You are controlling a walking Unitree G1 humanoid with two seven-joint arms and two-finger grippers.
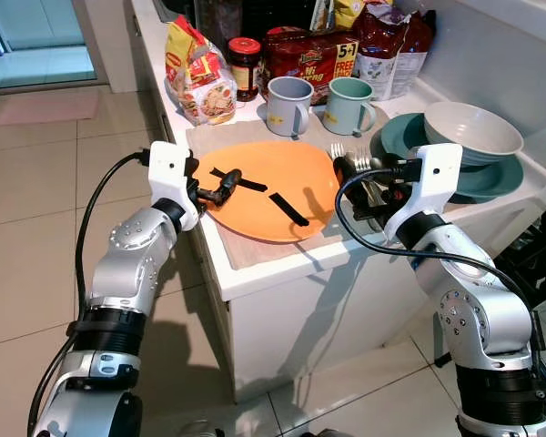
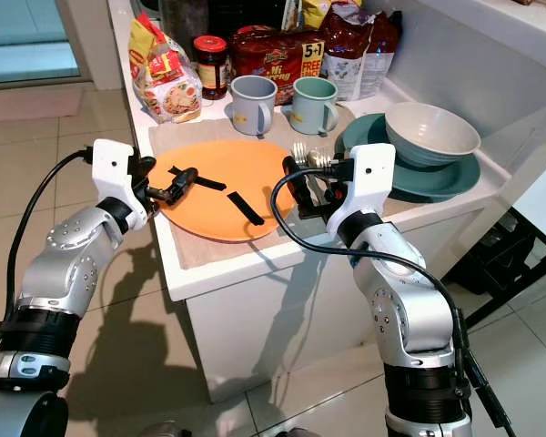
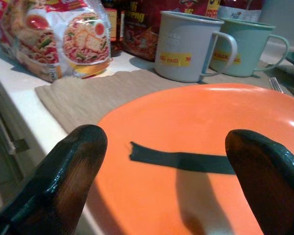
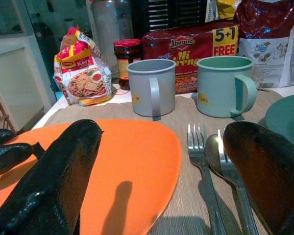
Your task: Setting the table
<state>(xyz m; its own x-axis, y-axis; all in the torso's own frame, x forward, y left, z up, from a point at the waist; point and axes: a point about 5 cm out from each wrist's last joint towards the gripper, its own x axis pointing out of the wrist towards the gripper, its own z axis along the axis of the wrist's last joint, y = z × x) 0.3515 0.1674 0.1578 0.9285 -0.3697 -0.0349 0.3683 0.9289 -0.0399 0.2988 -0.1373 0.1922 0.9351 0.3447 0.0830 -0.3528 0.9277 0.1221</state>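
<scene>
From the head camera, a white kitchen counter (image 1: 282, 269) holds a beige woven placemat (image 1: 255, 244) with a flat round orange plate (image 1: 282, 173) on it, marked with two strips of black tape. The left gripper (image 1: 229, 182) hovers over the plate's left edge, its fingers parted. The right gripper (image 1: 346, 168) sits at the plate's right edge, beside a cluster of silver cutlery (image 1: 371, 187), jaws spread. Behind the plate stand a grey mug (image 1: 289, 105) and a pale green mug (image 1: 349, 104). To the right, a pale grey bowl (image 1: 471, 130) rests on a teal plate (image 1: 491, 177). Packets of noodles and a red-lidded jar (image 1: 245, 67) line the back.

Left wrist camera: two black fingers (image 3: 71, 171), held well apart, frame the orange plate and one tape strip (image 3: 181, 160), with both mugs and a noodle packet (image 3: 59, 36) beyond.

Right wrist camera: the black fingers (image 4: 59, 176) are wide open. Between them lie the plate's edge, a silver fork (image 4: 201, 161) and a spoon (image 4: 218, 154) on the placemat, just beside the plate.
</scene>
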